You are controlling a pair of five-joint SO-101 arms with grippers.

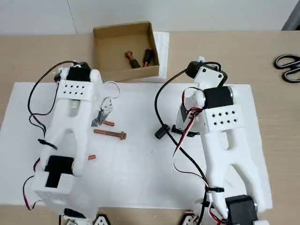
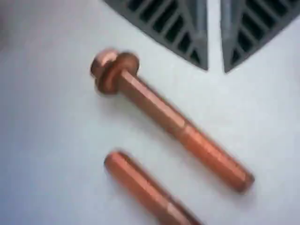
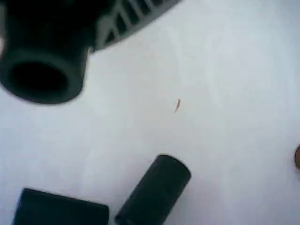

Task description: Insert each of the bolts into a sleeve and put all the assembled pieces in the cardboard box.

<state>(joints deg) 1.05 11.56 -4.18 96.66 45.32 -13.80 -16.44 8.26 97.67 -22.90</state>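
Fingers (image 2: 173, 23) parted (slightly), left arm (image 1: 70, 117) bent low over bolt (image 2: 173, 124).

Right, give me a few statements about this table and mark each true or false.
The cardboard box holds two pieces. True.
The long bolt sits inside a sleeve. False: it lies bare on the white paper.
Scissors lie on the table, off the paper. True.
The left hand grips the long bolt. False: it is open, and the bolt lies free on the paper.
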